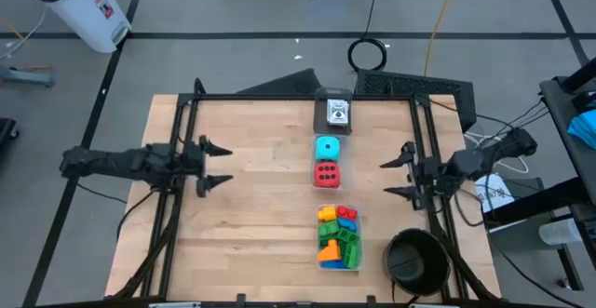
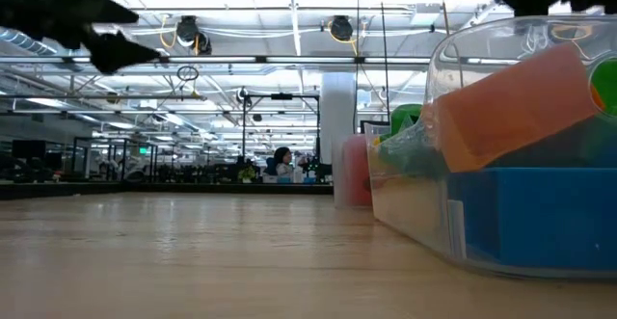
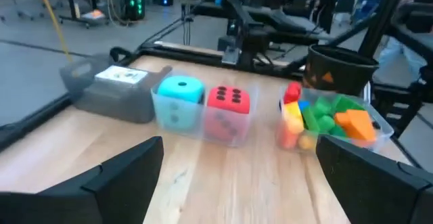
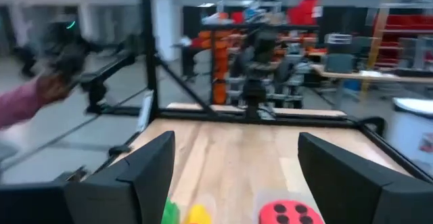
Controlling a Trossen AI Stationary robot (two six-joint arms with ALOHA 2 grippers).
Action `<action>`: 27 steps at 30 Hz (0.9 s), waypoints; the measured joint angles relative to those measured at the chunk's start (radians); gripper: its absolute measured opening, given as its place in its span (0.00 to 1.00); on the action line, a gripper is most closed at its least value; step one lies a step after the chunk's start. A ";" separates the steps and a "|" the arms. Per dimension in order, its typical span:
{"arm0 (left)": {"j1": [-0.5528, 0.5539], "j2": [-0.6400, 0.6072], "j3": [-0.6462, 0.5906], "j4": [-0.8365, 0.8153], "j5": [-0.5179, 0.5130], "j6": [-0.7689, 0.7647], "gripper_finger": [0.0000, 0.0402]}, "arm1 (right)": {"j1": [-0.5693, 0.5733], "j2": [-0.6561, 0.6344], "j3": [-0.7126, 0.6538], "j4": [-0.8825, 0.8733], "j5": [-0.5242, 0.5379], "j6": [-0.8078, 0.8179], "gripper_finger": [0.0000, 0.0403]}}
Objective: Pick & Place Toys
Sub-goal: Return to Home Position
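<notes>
Several coloured bricks point(image 1: 338, 236) lie in a clear box point(image 1: 357, 257) near the table's front; they also show in the left wrist view point(image 3: 325, 116) and close up in the low view point(image 2: 521, 107). A cyan die point(image 1: 327, 147) and a red die point(image 1: 326, 172) sit in a clear box at the table's middle. White picture cards point(image 1: 338, 113) lie in a box at the far edge. My left gripper point(image 1: 216, 164) is open and empty over the table's left side. My right gripper point(image 1: 399, 176) is open and empty over the right side.
A black round bowl point(image 1: 416, 257) stands at the front right corner. Black frame bars point(image 1: 307, 97) run along the table's far, left and right sides. A person's sleeve point(image 4: 20, 102) shows beyond the table in the right wrist view.
</notes>
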 joint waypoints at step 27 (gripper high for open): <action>0.001 -0.099 -0.302 0.308 -0.068 -0.037 0.98 | -0.214 -0.244 -0.307 0.038 -0.094 0.088 0.69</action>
